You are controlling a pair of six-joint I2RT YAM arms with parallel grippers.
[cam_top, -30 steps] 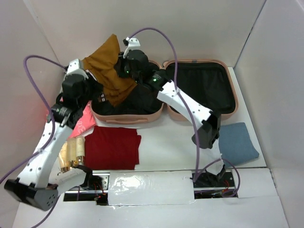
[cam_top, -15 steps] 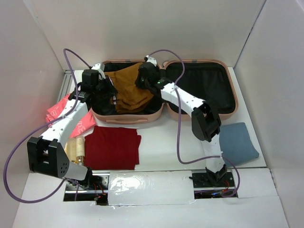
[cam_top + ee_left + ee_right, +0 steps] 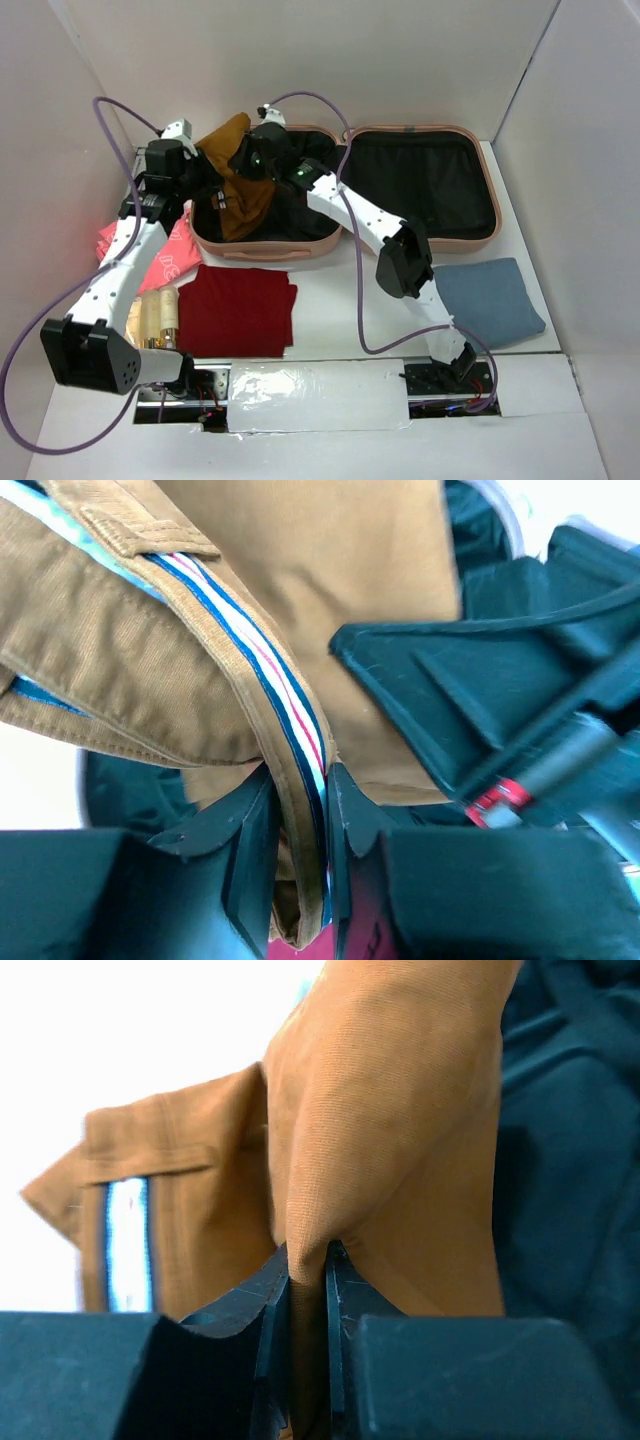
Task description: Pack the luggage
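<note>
The pale pink luggage point(image 3: 420, 240) lies open at the back, black lining up. Both grippers hold a brown garment point(image 3: 240, 190) over its left half. My left gripper point(image 3: 205, 172) is shut on the garment's striped waistband point(image 3: 300, 730). My right gripper point(image 3: 250, 160) is shut on a fold of the same brown cloth point(image 3: 400, 1130). The garment hangs between them above dark clothes lying in the left shell point(image 3: 300, 215).
A folded dark red cloth point(image 3: 238, 310) lies in front of the luggage. A pink packet point(image 3: 170, 255) and a gold item point(image 3: 152, 320) lie at the left. A folded blue cloth point(image 3: 490, 298) lies at the right. White walls stand on three sides.
The garment was lowered into the left shell half a second ago and is now lifted again toward the back left. Both grippers moved up and left with it.
</note>
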